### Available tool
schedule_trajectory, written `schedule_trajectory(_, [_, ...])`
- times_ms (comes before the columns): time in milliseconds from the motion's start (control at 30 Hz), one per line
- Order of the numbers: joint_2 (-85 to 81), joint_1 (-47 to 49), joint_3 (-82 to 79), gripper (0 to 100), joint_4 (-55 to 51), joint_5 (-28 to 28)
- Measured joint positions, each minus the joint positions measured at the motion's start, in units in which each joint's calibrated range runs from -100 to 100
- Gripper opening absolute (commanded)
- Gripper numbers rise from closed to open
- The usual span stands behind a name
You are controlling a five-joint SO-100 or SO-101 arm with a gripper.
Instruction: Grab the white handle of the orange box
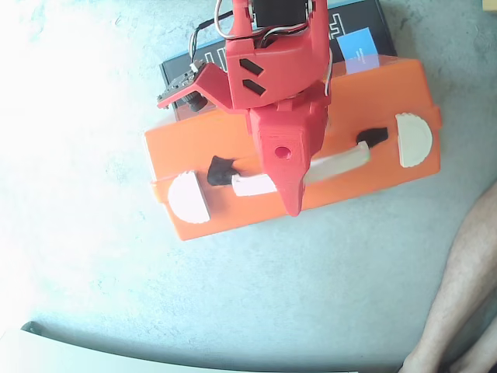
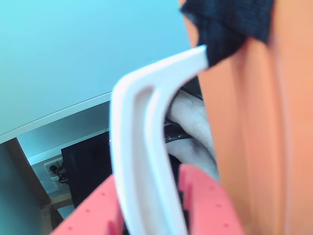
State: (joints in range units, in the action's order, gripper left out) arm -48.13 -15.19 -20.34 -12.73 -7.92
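The orange box [image 1: 373,167] lies tilted on the pale floor in the fixed view. Its white handle [image 1: 342,161] runs along the near side between two black pivot pieces [image 1: 220,170]. My red gripper [image 1: 289,186] comes down over the middle of the handle and hides that part. In the wrist view the white handle [image 2: 142,161] passes between my two red fingers [image 2: 208,200], which press in on both sides of it. The orange box [image 2: 254,147] fills the right of that view, with a black pivot [image 2: 230,24] at the top.
Two white half-round latches [image 1: 189,197] [image 1: 413,140] flank the handle. A black flat box [image 1: 365,19] with a blue card [image 1: 359,48] lies behind the orange box. A person's bare leg [image 1: 466,287] enters at the lower right.
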Motion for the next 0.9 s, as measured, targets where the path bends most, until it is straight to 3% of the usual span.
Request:
schedule_trajectory(200, [-0.2,0.2,-0.2,1,-0.1,0.1])
schedule_trajectory(367, [-2.6,0.4,-0.5,1,-8.0,0.1])
schedule_trajectory(900, [-35.7,0.6,-27.5,1,-23.8,0.9])
